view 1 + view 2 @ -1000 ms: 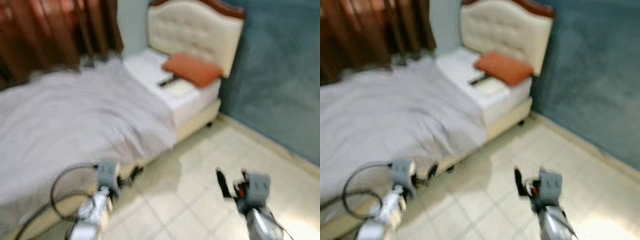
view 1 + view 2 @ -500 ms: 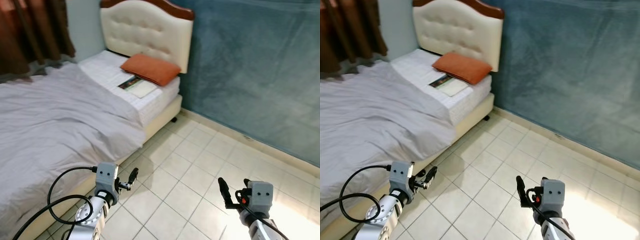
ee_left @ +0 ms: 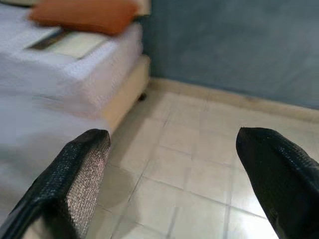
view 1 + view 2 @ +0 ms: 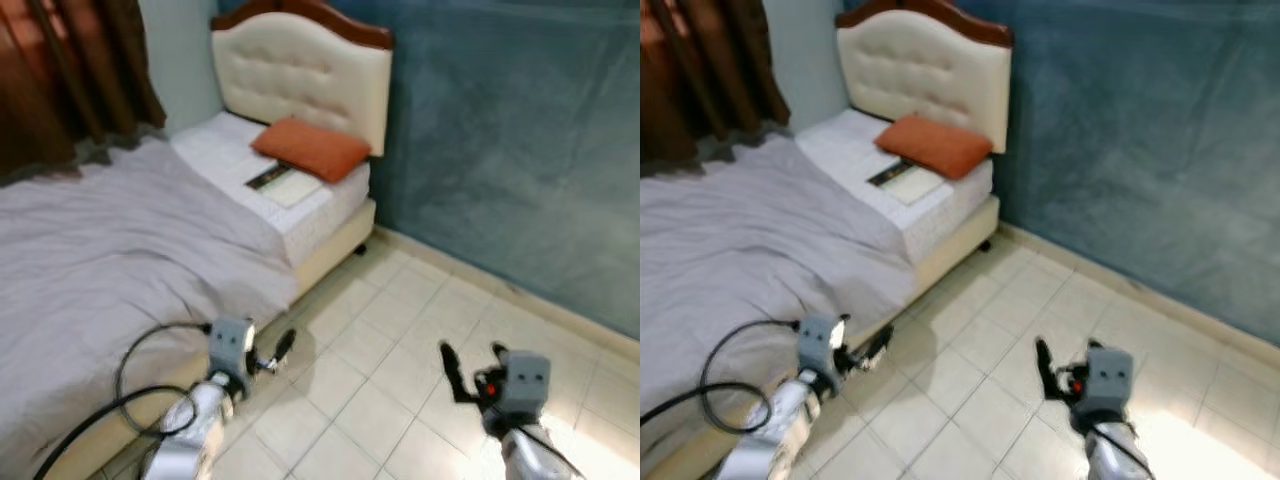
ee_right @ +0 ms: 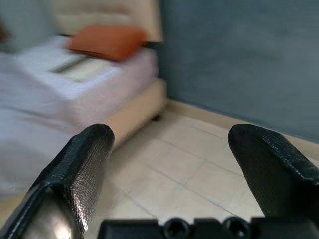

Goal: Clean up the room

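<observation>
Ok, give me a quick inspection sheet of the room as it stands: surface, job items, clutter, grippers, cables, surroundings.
Surface: pale tiled floor, nothing lying on the part in view.
Job's things: bed under a rumpled grey cover; orange pillow by the headboard.
Clutter: a book lies flat on the mattress beside the pillow.
Grippers: left gripper open, empty, near the bed's edge; right gripper open, empty, over the floor.
Cables: black cable loops at the left arm.
Surroundings: blue wall on the right, brown curtain behind the bed.
</observation>
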